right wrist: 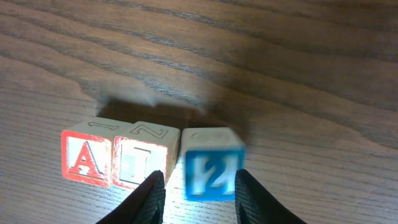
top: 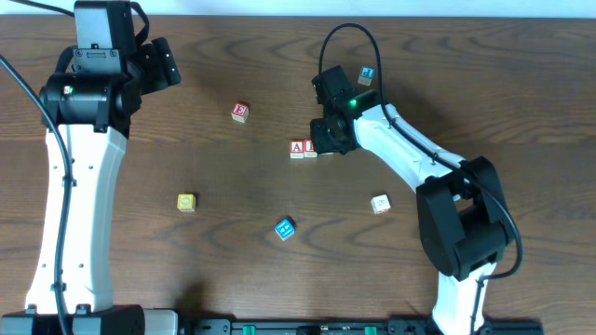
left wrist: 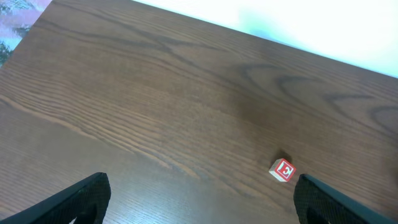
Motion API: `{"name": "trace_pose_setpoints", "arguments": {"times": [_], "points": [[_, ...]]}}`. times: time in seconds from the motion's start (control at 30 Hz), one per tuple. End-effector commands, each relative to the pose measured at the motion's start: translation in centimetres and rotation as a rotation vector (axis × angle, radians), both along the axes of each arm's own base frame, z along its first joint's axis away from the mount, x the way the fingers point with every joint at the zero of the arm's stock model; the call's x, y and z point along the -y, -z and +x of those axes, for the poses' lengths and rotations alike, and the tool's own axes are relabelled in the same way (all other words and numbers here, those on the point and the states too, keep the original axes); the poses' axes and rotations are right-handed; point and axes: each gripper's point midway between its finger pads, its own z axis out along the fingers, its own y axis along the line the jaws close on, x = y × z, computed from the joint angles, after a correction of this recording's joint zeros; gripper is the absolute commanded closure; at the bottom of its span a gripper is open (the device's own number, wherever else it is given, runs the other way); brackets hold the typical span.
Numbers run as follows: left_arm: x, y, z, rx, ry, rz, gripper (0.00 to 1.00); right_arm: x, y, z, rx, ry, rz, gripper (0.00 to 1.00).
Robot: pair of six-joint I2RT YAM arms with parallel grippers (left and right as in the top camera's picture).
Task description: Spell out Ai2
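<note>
White arm links, black joints, looping black cables, green lights, seemingly black jaws

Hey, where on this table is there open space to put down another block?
Bare wood lies between the E block, the yellow block and the front blue block. Another strip runs along the far edge beyond the E block. Crowded: around the A block, where the right gripper hangs.
</note>
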Motion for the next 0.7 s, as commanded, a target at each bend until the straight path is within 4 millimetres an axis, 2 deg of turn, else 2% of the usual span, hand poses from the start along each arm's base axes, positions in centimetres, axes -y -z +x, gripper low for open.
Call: {"name": "trace_pose_setpoints", "arguments": {"times": [0.0, 0.23, 0.4, 0.5, 0.53, 0.57, 0.6, 0.67], "points": [[0.0, 0.5, 0.0, -0.013, 0.011, 0.006, 0.05, -0.6, -0.5, 0.2, 0.022, -0.018, 0.001, 0.62], [0.0, 0.4, 0.0, -0.011, 0.011, 0.006, 0.05, -0.7, -0.6, 0.3, 0.025, -0.018, 0.002, 0.61], [0.0, 0.3, 0.2, -0.004, 0.011, 0.006, 0.05, -0.6, -1.2, 1.5, 0.079, -0.016, -0.006, 0.65], [0.0, 0.2, 0.2, 0.000, 0.011, 0.006, 0.05, -0.5, -2.8, 2.6, 0.128, -0.036, -0.008, 0.73], [0.0, 0.2, 0.2, 0.001, 0.011, 0.006, 0.05, -0.4, -3.6, 3.1, 0.149, -0.028, -0.015, 0.79], [0.0, 0.2, 0.2, 0.001, 0.011, 0.006, 0.05, 0.0, -4.6, 3.7, 0.175, -0.015, -0.027, 0.94], [0.0, 0.2, 0.2, 0.001, 0.011, 0.006, 0.05, 0.4, -5.3, 4.1, 0.195, -0.002, -0.042, 0.99], [0.0, 0.2, 0.2, 0.001, 0.011, 0.006, 0.05, 2.0, -6.1, 4.7, 0.219, 0.023, -0.086, 0.99]]}}
